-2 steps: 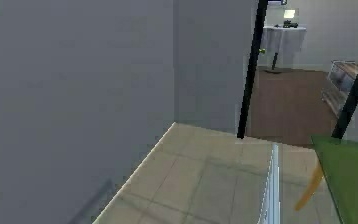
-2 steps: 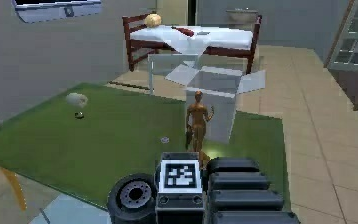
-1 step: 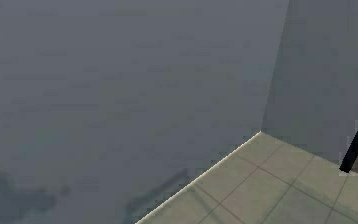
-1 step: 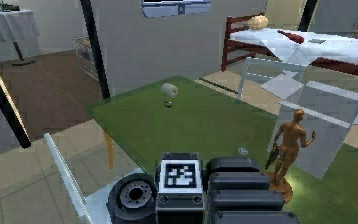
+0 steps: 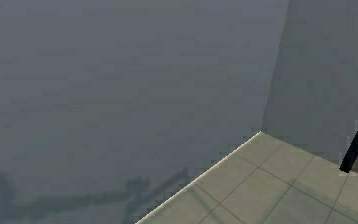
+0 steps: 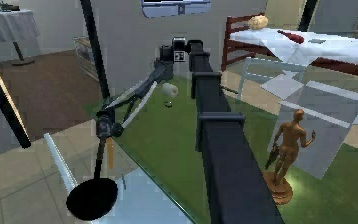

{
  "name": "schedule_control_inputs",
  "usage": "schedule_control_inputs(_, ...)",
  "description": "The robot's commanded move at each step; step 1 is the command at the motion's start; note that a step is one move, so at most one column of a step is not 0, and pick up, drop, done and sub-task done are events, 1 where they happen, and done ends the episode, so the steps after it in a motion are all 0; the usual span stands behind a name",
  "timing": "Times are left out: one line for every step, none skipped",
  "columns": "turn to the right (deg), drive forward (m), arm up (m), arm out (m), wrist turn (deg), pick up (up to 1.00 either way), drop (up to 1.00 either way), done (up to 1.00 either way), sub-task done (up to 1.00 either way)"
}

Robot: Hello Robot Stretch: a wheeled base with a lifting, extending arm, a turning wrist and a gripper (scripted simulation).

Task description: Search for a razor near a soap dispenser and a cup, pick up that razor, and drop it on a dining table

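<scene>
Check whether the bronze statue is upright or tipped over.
Upright. The statue stands on its feet on the table, head uppermost.

Wall (image 5: 127,90) close ahead, tiled floor (image 5: 267,190) at the forward view's lower right, arm (image 6: 222,140) out over a table (image 6: 162,135), statue (image 6: 287,150) on the table just right of it, bed (image 6: 317,45) farther behind, round desk (image 6: 12,35) far left.

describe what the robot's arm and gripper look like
The arm is a dark bar, square in section, built of stepped segments that get slimmer toward its far end. At that end sit two small white squares with black marks. Just left of them is the gripper, a small dark body.
</scene>
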Motion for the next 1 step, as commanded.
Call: schedule_control_inputs(0.0, 0.0, 0.0, 0.0, 45.0, 0.0, 0.0, 0.0, 0.0)
